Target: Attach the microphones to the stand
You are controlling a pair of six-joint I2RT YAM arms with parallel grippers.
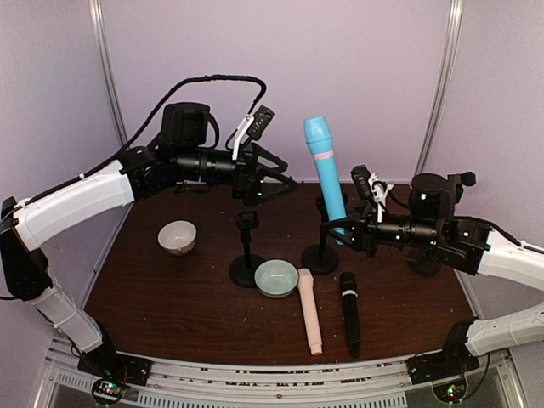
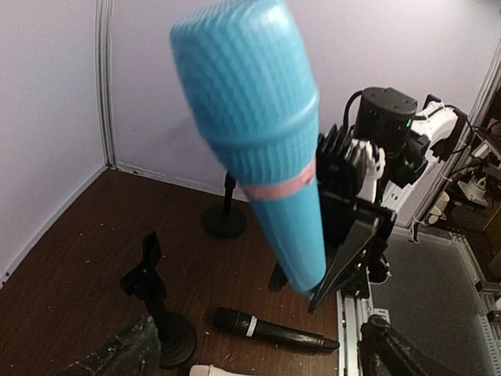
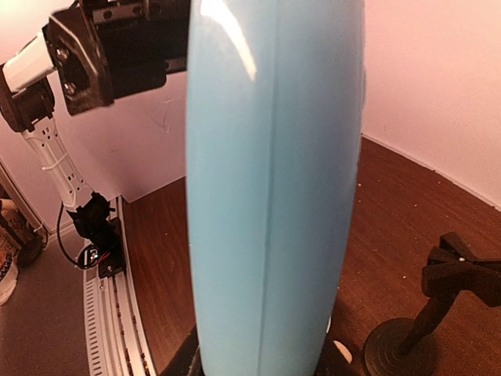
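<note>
Light blue microphone upright over a black stand at mid bench, right gripper closed around its lower end, left gripper wide open near its upper body, pink-beige microphone and black microphone lying flat by the front edge

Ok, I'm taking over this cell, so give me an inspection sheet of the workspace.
Surface: dark brown table.
Job's things: blue microphone upright in the right jaws; pink-beige microphone and black microphone lying flat; centre stand empty.
Clutter: white bowl, pale green bowl.
Grippers: left gripper jaws open, clear of the microphone; right gripper jaws shut on it.
Cables: black cable looped above the left arm.
Surroundings: pale walls; equipment and clutter seen beyond the open side.
</note>
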